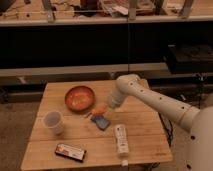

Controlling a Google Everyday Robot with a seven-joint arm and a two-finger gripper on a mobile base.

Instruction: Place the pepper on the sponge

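Observation:
The small orange pepper (99, 110) is at the tip of my gripper (101, 111), which is shut on it. The arm reaches in from the right and angles down toward the middle of the wooden table (145, 125). The blue sponge (102, 121) lies flat on the table just in front of and below the pepper, very close to it. Whether the pepper touches the sponge cannot be told.
A round orange-brown bowl (80, 98) sits behind and left of the gripper. A clear plastic cup (53, 121) stands at the left. A white remote-like bar (120, 139) lies at the front right, a dark flat packet (70, 151) at the front left. Dark shelving stands behind the table.

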